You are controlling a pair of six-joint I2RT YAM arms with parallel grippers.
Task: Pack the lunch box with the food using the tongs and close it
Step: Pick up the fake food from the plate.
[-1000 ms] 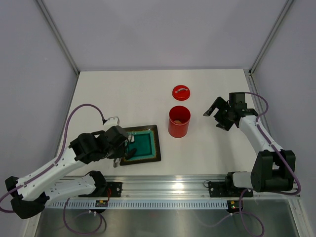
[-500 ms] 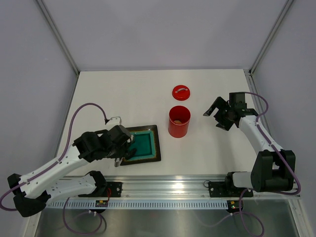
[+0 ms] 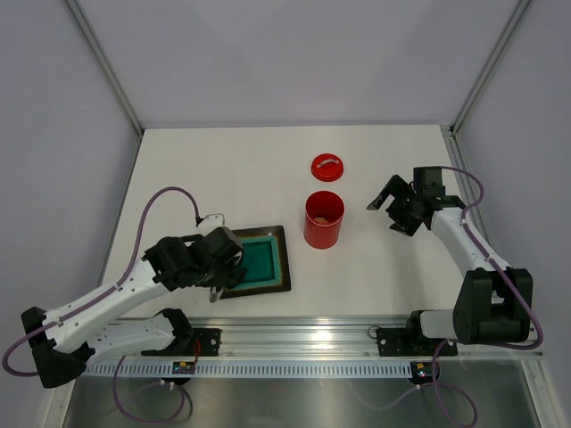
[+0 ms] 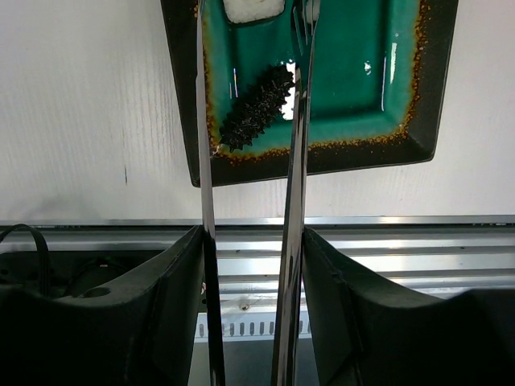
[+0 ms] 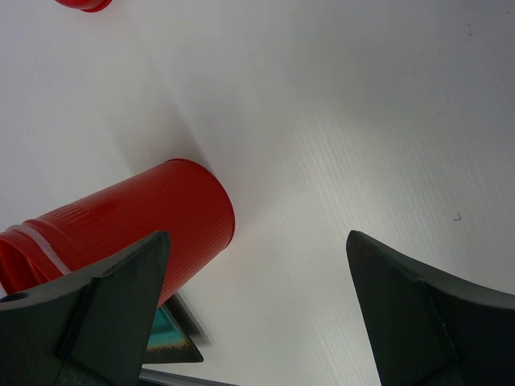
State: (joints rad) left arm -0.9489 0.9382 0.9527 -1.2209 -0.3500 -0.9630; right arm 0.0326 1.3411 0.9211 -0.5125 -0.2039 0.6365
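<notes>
**Right gripper** (image 5: 257, 241): two dark fingers (image 5: 105, 305) spread wide, with bare white table (image 5: 338, 104) between them.

**Lunch box** (image 5: 137, 221): red cylindrical canister on the table. One end has a ribbed band and a pale ring, and is partly hidden behind the finger on that side.

**Lid** (image 5: 80, 3): red and round, cut off at the edge of view, lying well apart from the canister.

**Plate** (image 5: 173, 342): only a blurred corner shows, dark rim with teal centre, just beside the canister.

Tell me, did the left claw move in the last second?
Yes. The left claw sank slightly and opened a little over the plate's left edge; the plate stayed put.
</notes>
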